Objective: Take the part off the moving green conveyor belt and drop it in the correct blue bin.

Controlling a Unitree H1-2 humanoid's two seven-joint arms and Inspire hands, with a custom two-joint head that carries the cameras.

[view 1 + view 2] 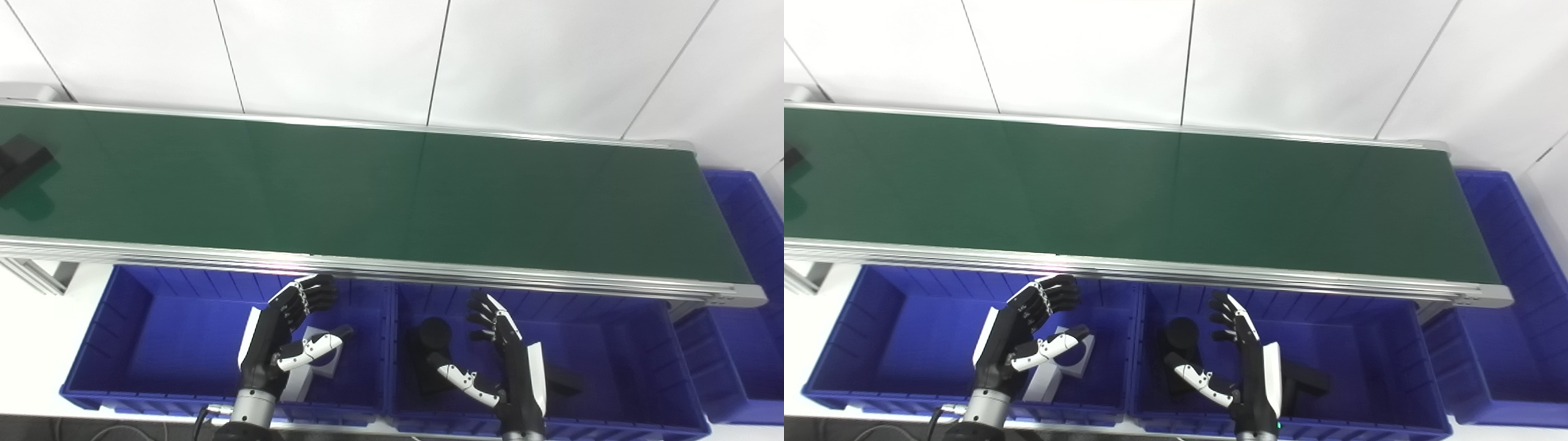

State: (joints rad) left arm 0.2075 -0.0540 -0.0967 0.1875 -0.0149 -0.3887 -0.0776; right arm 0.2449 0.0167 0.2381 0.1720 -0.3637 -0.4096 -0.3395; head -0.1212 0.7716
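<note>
A black blocky part point(21, 160) rides on the green conveyor belt point(367, 190) at its far left end; in the right eye view only its corner point(790, 158) shows. My left hand point(288, 337) hovers open over the left blue bin point(141, 343), fingers apart and empty. Over the middle blue bin point(618, 361) my right hand point(499, 361) is open too, holding nothing. Both hands sit below the belt's near rail, far to the right of the part.
A white part point(315, 361) lies in the left bin under my left hand. Black parts point(432, 343) lie in the middle bin, another point(563, 380) right of my right hand. A third blue bin point(744, 343) stands at the belt's right end.
</note>
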